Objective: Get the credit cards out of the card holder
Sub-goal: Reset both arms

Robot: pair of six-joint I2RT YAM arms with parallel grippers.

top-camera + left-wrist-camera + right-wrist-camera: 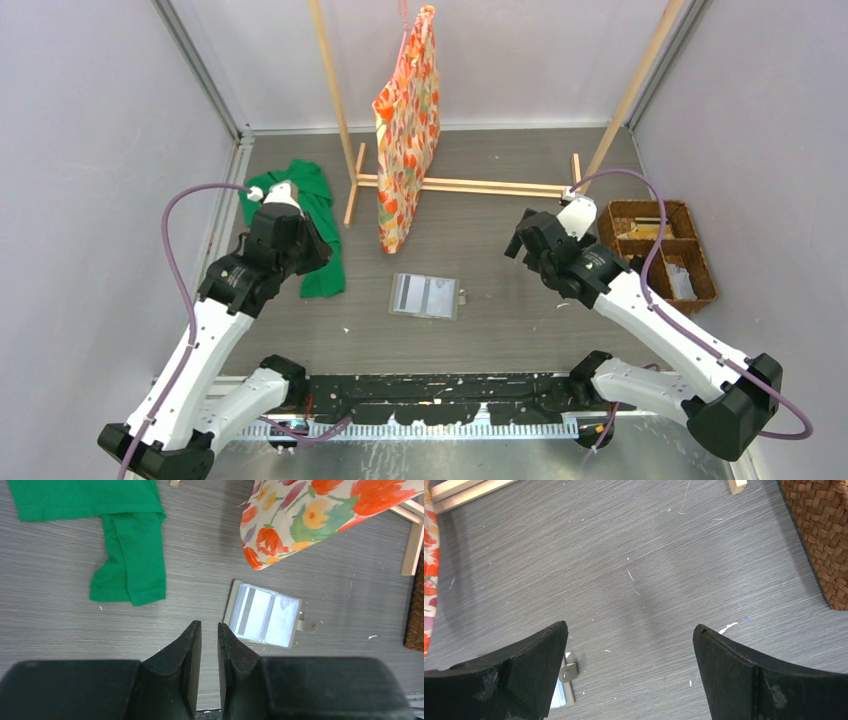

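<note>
The card holder [426, 296] lies opened flat on the grey bench [520, 320], near the middle of the top view and at 6 o'clock from the hanging floral bag [407, 130]. Nothing touches it. In the left wrist view its two pale pocket panels face up, a dark band runs down the left panel, and a small tab [306, 626] sticks out of its right edge.

The left claw [209, 627] hovers above the bench with its fingers drawn almost together, only a thin slit between them, pinching nothing. The holder sits just beside its tips at 2 o'clock. A green cloth [127, 555] lies at 11 o'clock from that claw.

The right claw [630, 627] is spread wide over bare bench and grips nothing. Only the holder's tab and a pale corner [566, 680] peep out beside its finger at 7 o'clock. The brown wicker basket [665, 250] stands at 3 o'clock from the right claw, well apart from the holder.
</note>
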